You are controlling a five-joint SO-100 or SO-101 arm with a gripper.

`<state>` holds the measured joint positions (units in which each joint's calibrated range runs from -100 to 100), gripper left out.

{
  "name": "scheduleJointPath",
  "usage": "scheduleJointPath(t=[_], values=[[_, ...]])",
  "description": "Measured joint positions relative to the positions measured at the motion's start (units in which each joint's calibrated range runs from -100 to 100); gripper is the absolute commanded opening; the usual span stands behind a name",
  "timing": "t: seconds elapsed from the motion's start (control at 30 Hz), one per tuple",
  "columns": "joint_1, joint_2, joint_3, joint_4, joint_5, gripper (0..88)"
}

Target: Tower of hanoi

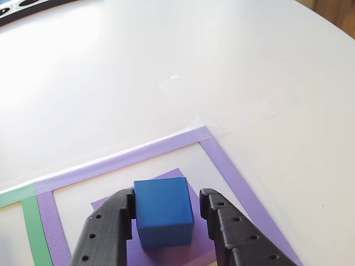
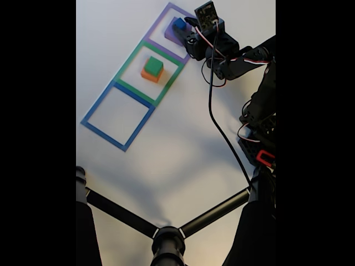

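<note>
**Blue cube between the tool's fingers**

Black plastic tool point(image 1: 166, 213) straddles the small blue cube point(image 1: 163, 211), fingers close beside its sides; whether they grip, I cannot tell. Cube sits on a flat purple square block point(image 1: 183, 246), inside the purple tape frame point(image 1: 138, 155). Risk: an uneven squeeze could twist the cube off.

On the white desk point(image 2: 177, 149) three taped squares run in a diagonal row: a blue square point(image 2: 117, 118) lowest and leftmost, a green square point(image 2: 150, 73) in the middle, a purple square point(image 2: 173, 33) at the top. Inside the green square a green cube point(image 2: 155, 66) sits on an orange block point(image 2: 150, 74). The pincer point(image 2: 184, 27) reaches into the purple square at a blue cube point(image 2: 178, 25) lying on a purple block point(image 2: 172, 34). A black tripod point(image 2: 166, 235) spreads along the bottom edge.
</note>
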<state>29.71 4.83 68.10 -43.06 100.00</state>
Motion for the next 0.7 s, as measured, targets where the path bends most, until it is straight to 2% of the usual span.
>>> scheduleJointPath(t=[0.2,0.6,0.7], values=[[0.0,0.0,0.0,0.0,0.0,3.5],[-0.7,0.0,0.0,0.0,0.0,2.5],[-1.9,-2.1,0.0,2.87,-0.38,2.4]])
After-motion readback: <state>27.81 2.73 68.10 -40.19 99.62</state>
